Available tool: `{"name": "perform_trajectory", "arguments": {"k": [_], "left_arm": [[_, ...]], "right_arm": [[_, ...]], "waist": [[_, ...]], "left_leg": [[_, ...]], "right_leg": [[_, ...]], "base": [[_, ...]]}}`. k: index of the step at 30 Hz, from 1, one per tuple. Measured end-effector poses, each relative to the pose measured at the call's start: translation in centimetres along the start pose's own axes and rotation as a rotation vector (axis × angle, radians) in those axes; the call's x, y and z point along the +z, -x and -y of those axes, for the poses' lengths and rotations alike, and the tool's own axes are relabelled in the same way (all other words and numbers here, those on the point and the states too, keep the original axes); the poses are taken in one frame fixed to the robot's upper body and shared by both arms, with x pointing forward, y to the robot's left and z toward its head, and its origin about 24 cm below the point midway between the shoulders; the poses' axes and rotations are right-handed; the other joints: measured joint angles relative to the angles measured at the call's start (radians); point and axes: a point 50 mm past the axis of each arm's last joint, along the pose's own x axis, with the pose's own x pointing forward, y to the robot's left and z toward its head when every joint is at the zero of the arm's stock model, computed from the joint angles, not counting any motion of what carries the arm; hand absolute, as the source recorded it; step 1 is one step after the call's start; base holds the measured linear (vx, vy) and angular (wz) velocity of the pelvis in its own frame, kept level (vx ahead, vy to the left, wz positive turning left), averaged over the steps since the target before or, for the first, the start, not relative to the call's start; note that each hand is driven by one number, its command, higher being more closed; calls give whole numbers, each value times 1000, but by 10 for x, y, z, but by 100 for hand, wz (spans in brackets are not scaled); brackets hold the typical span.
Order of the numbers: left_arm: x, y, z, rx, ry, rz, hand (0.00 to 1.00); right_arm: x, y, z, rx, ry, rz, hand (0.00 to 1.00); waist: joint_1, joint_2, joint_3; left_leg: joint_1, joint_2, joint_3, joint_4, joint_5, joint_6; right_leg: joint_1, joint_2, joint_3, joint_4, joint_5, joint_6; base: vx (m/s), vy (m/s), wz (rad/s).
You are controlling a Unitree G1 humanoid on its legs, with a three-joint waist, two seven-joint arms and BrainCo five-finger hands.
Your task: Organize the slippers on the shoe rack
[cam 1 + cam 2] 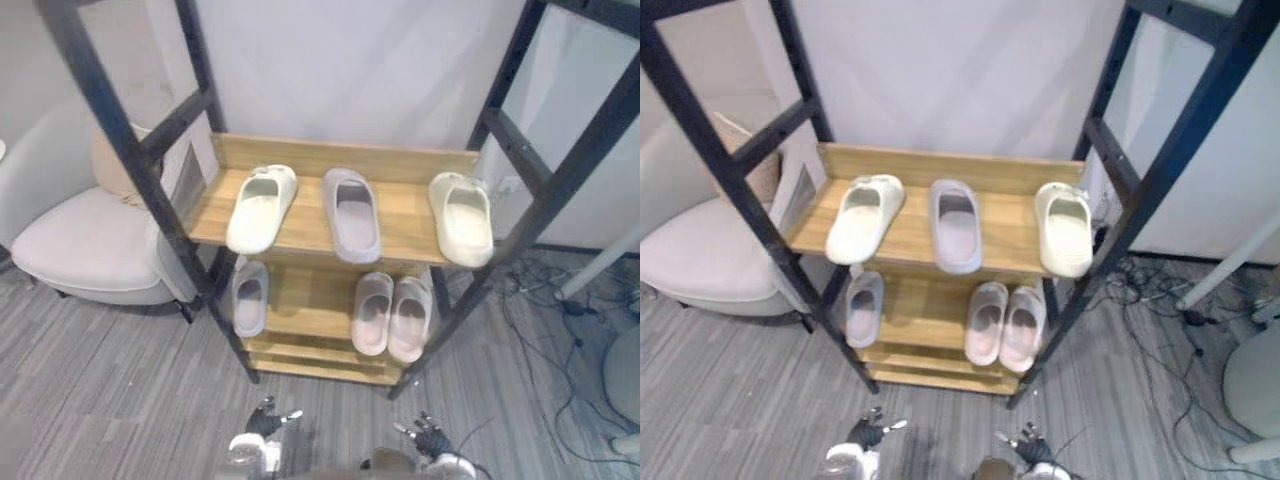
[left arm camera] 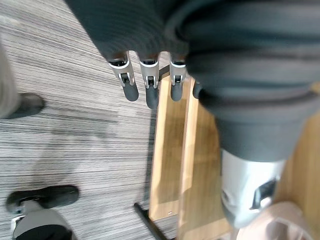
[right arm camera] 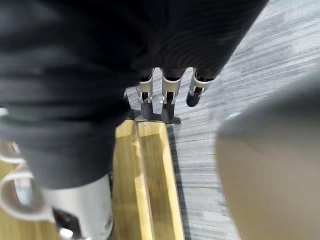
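The tall black-framed shoe rack (image 1: 405, 232) takes up most of the space ahead, its wooden shelves facing the robot, with a pale armchair (image 1: 90, 250) just beside it on the robot's left and grey floor (image 1: 100, 400) in front. On the upper shelf sit three slippers: a cream slipper (image 1: 262, 208) at the left, a lilac slipper (image 1: 351, 214) in the middle and a second cream slipper (image 1: 462, 220) at the right, so the cream pair is split by the odd one. Below, a single lilac slipper (image 1: 249, 297) lies at the left, well apart from a pink pair (image 1: 390, 315) lying side by side at the right. All lie with their long axes running front to back. Only the left cream slipper is skewed, its far end leaning toward the middle. Down by the rack's foot hang the left hand (image 1: 265, 420) and the right hand (image 1: 432, 438), both low, with fingers (image 2: 150, 90) straight and slack, grasping nothing. Every slipper therefore lies ahead of and above the hands. The left hand looks nearer the skewed cream slipper and the lone lilac one, and the right hand nearer the pink pair and the far cream slipper. I'd judge that sorting has yet to start, and bringing the two lilac slippers together would call for a long reach up and forward.
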Motion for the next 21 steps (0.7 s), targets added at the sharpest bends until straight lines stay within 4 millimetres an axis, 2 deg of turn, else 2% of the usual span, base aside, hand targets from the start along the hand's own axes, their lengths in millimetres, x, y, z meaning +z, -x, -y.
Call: {"name": "perform_trajectory", "arguments": {"k": [3, 4, 5, 7, 9, 10, 12, 15, 18, 21], "left_arm": [[6, -1, -1, 4, 11, 22, 0], [8, -1, -2, 8, 19, 31, 0], [8, -1, -4, 17, 38, 35, 0], [8, -1, -3, 16, 39, 35, 0], [8, -1, 0, 11, 43, 36, 0], [9, -1, 1, 9, 45, 38, 0], [10, -1, -1, 15, 41, 38, 0], [7, -1, -6, 23, 30, 30, 0], [3, 0, -6, 18, 14, 15, 0], [-1, 1, -6, 12, -2, 1, 0]], "right_arm": [[-3, 0, -1, 2, 2, -14, 0], [-3, 0, -1, 2, 1, -14, 0], [-4, 1, -1, 2, -1, -15, 0], [-4, 1, -1, -4, -22, -14, 0], [-2, 0, 1, -9, -34, -7, 0], [-1, 0, 2, -14, -35, -5, 0], [-4, 1, 1, -14, -45, -15, 0], [-8, 2, -3, -8, -52, -25, 0], [-9, 3, -3, -6, -54, -25, 0], [-11, 3, -1, -12, -59, -31, 0]], "waist": [[6, -10, 4], [9, -11, 7], [19, -13, 8], [18, -14, 12], [18, -5, 16], [18, 3, 19], [19, -6, 10], [19, -28, -7], [4, -31, -20], [3, -17, -36]], "left_leg": [[-96, 37, -15, 246, 6, -10], [-134, 51, -15, 336, 20, -33], [-155, 57, -15, 354, -11, -45], [-146, 58, -23, 260, -26, -46], [-127, 57, -56, 97, 7, -27], [-117, 58, -84, 58, -2, -58], [-106, 48, -48, 40, -16, -68], [-82, 13, 1, 3, -9, -52], [-53, -23, 10, -62, 15, -36], [-36, -35, 4, -86, 25, -33]], "right_leg": [[55, 5, -11, -43, -1, -3], [65, 6, -5, -47, -1, -8], [66, 6, 18, -48, -2, -12], [62, 9, 39, -46, -2, -11], [61, 24, 59, -48, -4, -6], [54, 36, 71, -43, -8, 1], [46, 25, 115, -41, -6, 22], [29, -3, 150, -39, -3, 41], [33, -30, 157, -59, -3, 54], [38, -36, 156, -87, 2, 65]], "base": [[121, -156, 11], [93, -24, -32], [91, 9, -44], [44, 46, -41], [17, 136, -29], [-13, 216, -43], [7, 166, -43], [33, 160, -38], [59, 111, -6], [115, 61, 6]]}}
